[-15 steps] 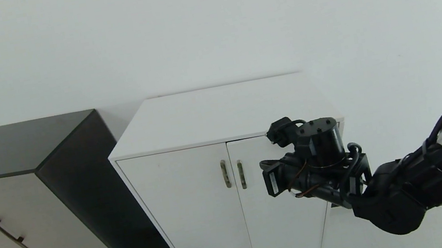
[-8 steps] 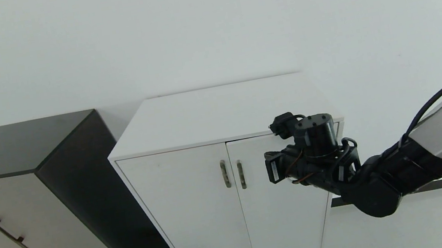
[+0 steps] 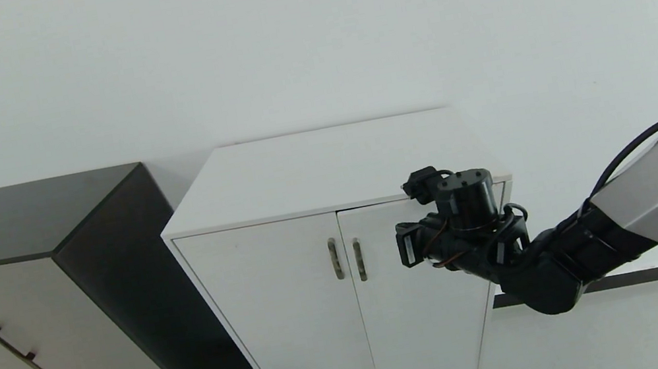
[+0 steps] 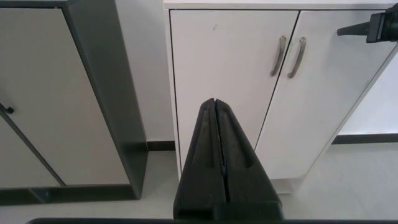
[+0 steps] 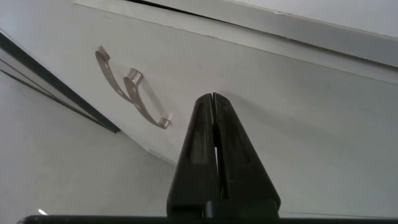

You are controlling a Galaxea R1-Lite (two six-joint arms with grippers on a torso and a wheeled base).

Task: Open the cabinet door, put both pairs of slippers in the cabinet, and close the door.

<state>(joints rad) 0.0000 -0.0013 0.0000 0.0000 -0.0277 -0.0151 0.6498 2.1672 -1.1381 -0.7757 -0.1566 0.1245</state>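
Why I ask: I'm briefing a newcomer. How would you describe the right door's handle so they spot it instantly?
Find the white cabinet beside the dark cabinet. Its left handle and right handle flank the centre seam. Yours is the right one, nearer the right claw.

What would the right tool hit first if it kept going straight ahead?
Probably the flat front of the white cabinet's right door. The right tool points slightly beside the handles; how far off is unclear.

No readable text, label, number or sign was noted in any view. The white cabinet point(image 3: 313, 170) and the dark cabinet point(image 3: 21, 219) beside it showed plain faces, and the doors' metal handles point(image 3: 335, 259) were unmarked.
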